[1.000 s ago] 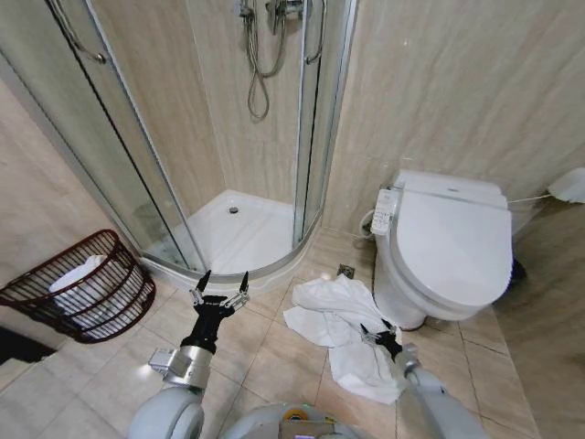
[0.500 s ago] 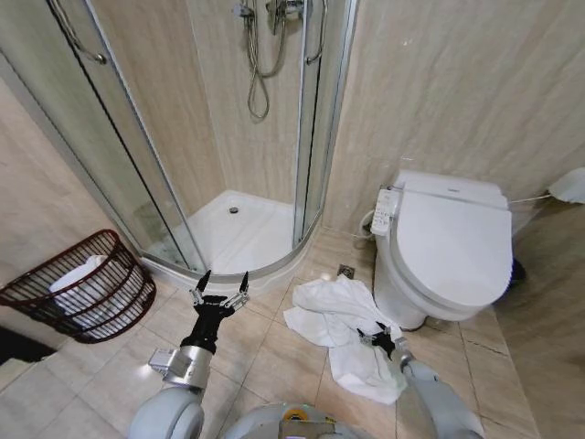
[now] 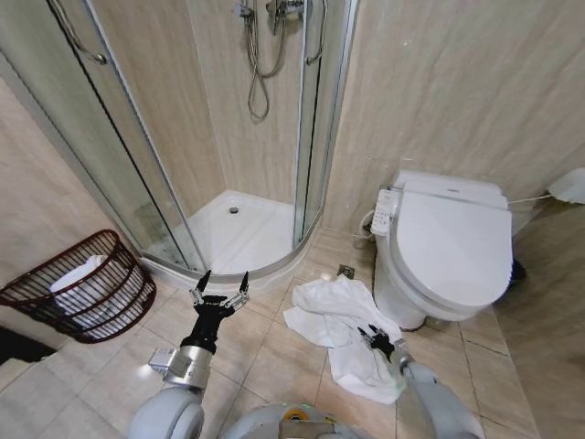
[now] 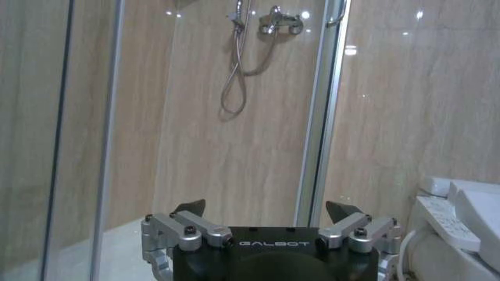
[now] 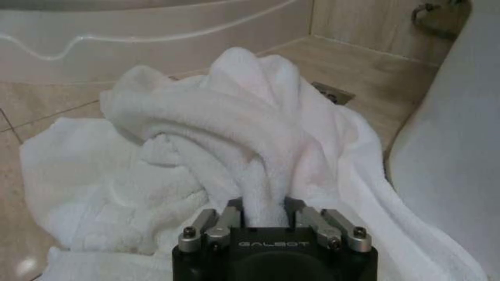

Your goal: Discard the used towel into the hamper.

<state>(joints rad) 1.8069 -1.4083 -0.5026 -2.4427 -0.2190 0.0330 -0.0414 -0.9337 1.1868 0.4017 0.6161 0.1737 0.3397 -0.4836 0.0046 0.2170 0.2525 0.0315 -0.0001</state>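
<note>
Right gripper [image 5: 264,219]: fingers pinched on a raised fold of the towel [image 5: 234,129], low over the floor by the toilet [image 3: 452,247].
Towel: a white crumpled heap on the tiles between the shower tray [image 3: 239,233] and the toilet base; its bulk lies ahead of the gripper, towards the shower.
Left gripper [image 3: 219,294]: held above the floor in front of the shower, fingers spread wide, holding nothing.
Hamper [image 3: 78,285]: reddish-brown, standing upright by the wall at far left, something white already inside.
Key relation: the hamper lies well to the left of the held towel, beyond the left gripper; the left arm is nearer it, yet the right one has the towel, so the carry probably runs leftward across the floor.
</note>
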